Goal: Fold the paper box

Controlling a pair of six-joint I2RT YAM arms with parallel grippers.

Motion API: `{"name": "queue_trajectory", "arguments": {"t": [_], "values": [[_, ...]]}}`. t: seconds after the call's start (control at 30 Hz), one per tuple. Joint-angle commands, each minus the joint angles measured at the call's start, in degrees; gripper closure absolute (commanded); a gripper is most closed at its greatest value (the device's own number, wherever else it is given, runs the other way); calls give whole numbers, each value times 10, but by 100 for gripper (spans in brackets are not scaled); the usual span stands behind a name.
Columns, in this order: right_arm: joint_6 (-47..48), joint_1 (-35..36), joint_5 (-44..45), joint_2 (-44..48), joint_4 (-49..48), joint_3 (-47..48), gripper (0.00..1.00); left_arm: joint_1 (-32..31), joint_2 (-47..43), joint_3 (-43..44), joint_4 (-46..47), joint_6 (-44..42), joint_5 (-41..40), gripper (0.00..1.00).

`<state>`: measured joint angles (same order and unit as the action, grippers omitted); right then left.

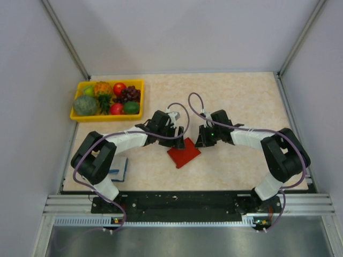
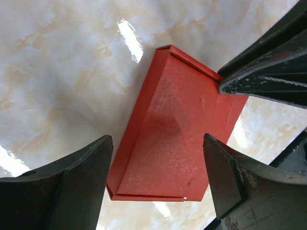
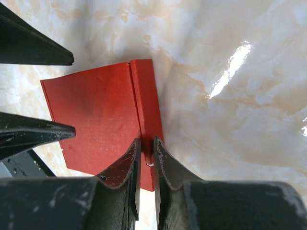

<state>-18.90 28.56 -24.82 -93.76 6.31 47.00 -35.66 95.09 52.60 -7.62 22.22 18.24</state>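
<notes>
Side-flap fold in hand, as I judge it: the paper box lies on the table between the arms, my right gripper pinching its side flap and my left gripper spread open astride the panel, so next I need the panel held down while the flap turns along its crease.

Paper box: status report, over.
Left gripper open over the paper box. Right gripper shut on its folded side flap. Fruit tray well clear.

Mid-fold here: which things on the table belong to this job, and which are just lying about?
In the job: paper box; right gripper, pinching its folded-up edge; left gripper, open over it.
Lying about: yellow fruit tray, far left corner; blue notebook, beside the left arm's base.
</notes>
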Motion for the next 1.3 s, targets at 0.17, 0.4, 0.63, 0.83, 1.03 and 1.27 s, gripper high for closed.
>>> {"name": "queue_trajectory", "arguments": {"t": [0.17, 0.4, 0.63, 0.83, 1.03, 1.27], "values": [[-12, -19, 47, -23, -11, -50, 91, 19, 25, -37, 66, 52, 140, 21], [-42, -20, 65, -13, -17, -74, 94, 23, 13, -70, 105, 83, 151, 27], [-69, -21, 83, 31, -45, -113, 94, 23, -8, -74, 81, 77, 133, 26], [-87, -29, 84, 7, -58, -123, 94, 23, -41, -82, 56, 68, 88, 20], [-91, -39, 90, 2, -55, -122, 95, 35, -38, -73, 28, 63, 113, 16], [-91, -41, 86, 1, -57, -122, 95, 46, -132, -160, 72, 151, 49, 15]]}}
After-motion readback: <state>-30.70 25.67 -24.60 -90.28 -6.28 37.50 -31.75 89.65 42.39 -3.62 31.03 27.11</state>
